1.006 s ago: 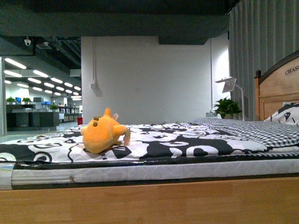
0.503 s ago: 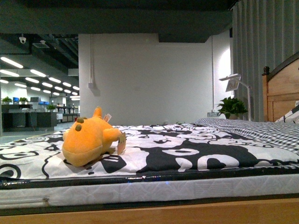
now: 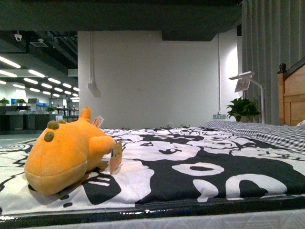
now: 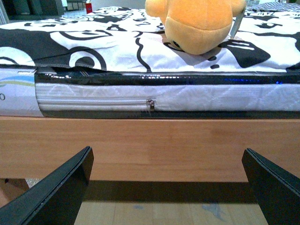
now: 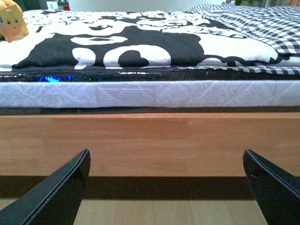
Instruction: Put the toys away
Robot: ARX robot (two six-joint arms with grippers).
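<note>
An orange-yellow plush toy [image 3: 66, 155] with rounded limbs and dark eye marks lies on the black-and-white bedspread [image 3: 200, 167], near the bed's front edge at the left. In the left wrist view the toy [image 4: 197, 23] sits above the mattress edge, beyond my left gripper [image 4: 166, 187], which is open and low in front of the wooden bed rail. My right gripper [image 5: 166, 187] is open too, also facing the rail, with the toy [image 5: 13, 26] far off at the edge of that view. Neither arm appears in the front view.
The wooden bed rail [image 4: 154, 147] and white mattress side [image 5: 154, 96] stand between the grippers and the bed top. A checkered blanket [image 3: 267, 131], headboard [image 3: 293, 98], lamp [image 3: 245, 81] and potted plant [image 3: 243, 109] are at the right. Wood floor lies below.
The front view has closed in on the bed: the toy looms larger and sits further left and lower in frame, and the wooden rail has dropped out of view.
</note>
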